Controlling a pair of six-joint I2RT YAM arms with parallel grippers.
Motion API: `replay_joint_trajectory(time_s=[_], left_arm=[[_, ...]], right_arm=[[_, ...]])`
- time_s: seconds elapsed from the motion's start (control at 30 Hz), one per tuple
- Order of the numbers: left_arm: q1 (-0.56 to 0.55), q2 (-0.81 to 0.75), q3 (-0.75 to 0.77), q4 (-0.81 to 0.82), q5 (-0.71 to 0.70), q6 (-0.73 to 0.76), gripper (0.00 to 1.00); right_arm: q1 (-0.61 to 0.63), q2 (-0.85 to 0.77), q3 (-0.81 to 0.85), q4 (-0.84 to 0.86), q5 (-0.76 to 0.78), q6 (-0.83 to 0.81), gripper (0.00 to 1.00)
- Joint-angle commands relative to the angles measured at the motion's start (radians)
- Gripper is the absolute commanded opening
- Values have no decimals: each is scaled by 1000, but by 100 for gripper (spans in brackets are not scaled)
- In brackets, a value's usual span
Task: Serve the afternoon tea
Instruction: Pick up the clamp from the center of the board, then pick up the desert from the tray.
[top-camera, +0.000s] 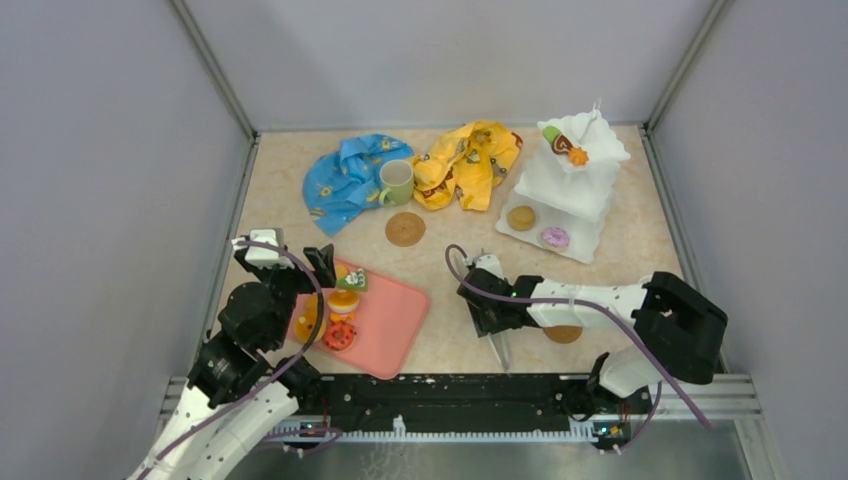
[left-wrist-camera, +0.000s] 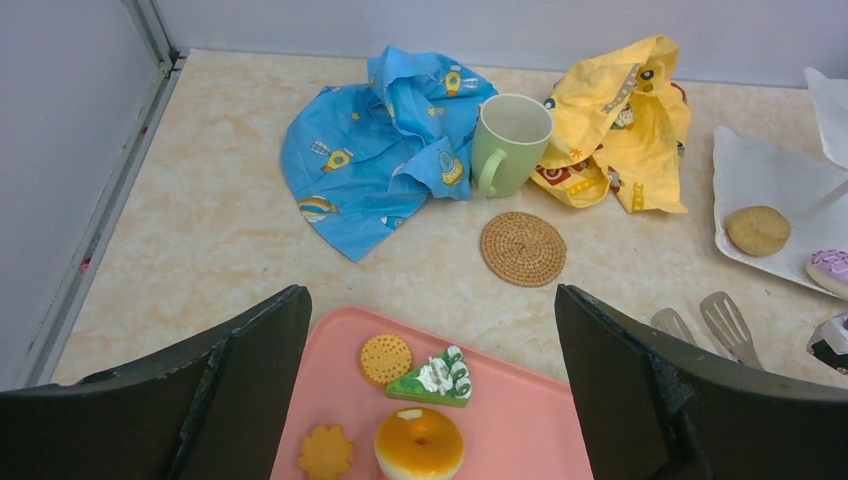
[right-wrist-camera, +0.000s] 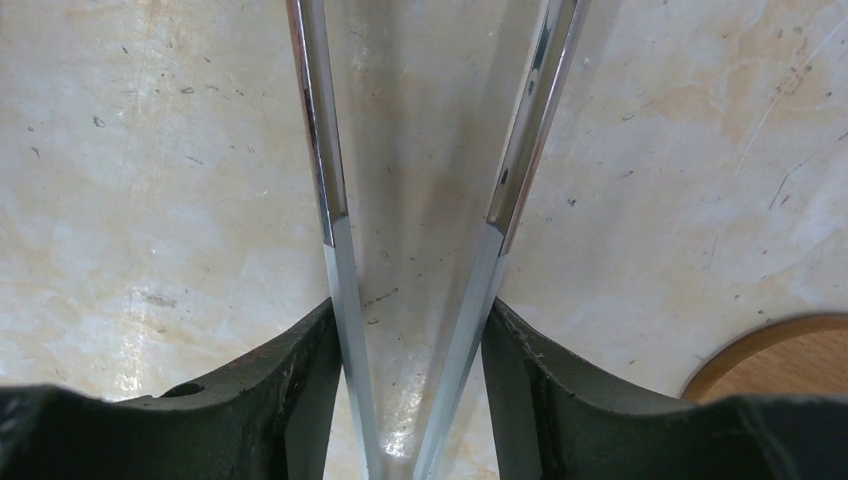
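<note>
The serving looks partly done. The white three-tier stand (top-camera: 562, 190) sits at the far right corner of the bench (top-camera: 450, 275) and already carries a round tan biscuit (top-camera: 521, 217) and a pink donut (top-camera: 555, 238) on its lowest tier, with a small roll cake (top-camera: 556, 138) on top. Several pastries are yet to be moved off the pink tray (top-camera: 395, 320) at the near left. The pale green mug (left-wrist-camera: 510, 140) stands on the bare bench near the far edge, between the blue cloth (left-wrist-camera: 370, 160) and the yellow cloth (left-wrist-camera: 620, 120). A woven coaster (left-wrist-camera: 523, 248) lies just beside it, unused. No white mug shows in any view.

The left claw (left-wrist-camera: 430, 300) hangs released and empty over the tray. The right claw (right-wrist-camera: 410, 305), near the middle of the near edge, is grasping metal tongs (right-wrist-camera: 320, 150), its fingers pressed against both blades.

Only the top view shows the stand's upper tiers in full; the second coaster (top-camera: 563, 334), half hidden under the right arm, also shows at the edge of the right wrist view. The left wrist view best makes out the tray's waffle biscuit (left-wrist-camera: 385, 358), green cake slice (left-wrist-camera: 435, 377) and orange donut (left-wrist-camera: 418, 443). Only the right wrist view shows the grip on the tongs.
</note>
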Motion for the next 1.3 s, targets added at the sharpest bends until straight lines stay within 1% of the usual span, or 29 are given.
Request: replay_joint_trajectory(time_s=[0.0, 0.13, 0.37, 0.47, 0.6, 0.87, 1.0, 1.1, 1.27], left_arm=[[3, -6, -7, 52, -15, 12, 99], [3, -5, -9, 51, -15, 14, 99], [4, 0, -11, 53, -10, 18, 99], [3, 4, -11, 51, -8, 18, 99], [3, 3, -11, 51, -8, 18, 99], [3, 0, -13, 54, -10, 24, 99], [3, 2, -14, 56, -12, 28, 99], [3, 0, -13, 53, -17, 25, 99], [3, -13, -11, 49, -32, 18, 99]], right_arm=[[6, 22, 3, -12, -20, -14, 49], [6, -30, 23, -56, -6, -24, 46], [6, -213, 105, -171, -5, -70, 43], [6, -266, 156, -216, -21, -99, 43], [8, -299, 230, -279, -25, -134, 43], [29, -327, 330, -302, -79, -194, 43], [84, -327, 359, -266, -91, -220, 42], [129, -315, 353, -197, -114, -240, 42], [165, -263, 334, -64, -142, -280, 43]])
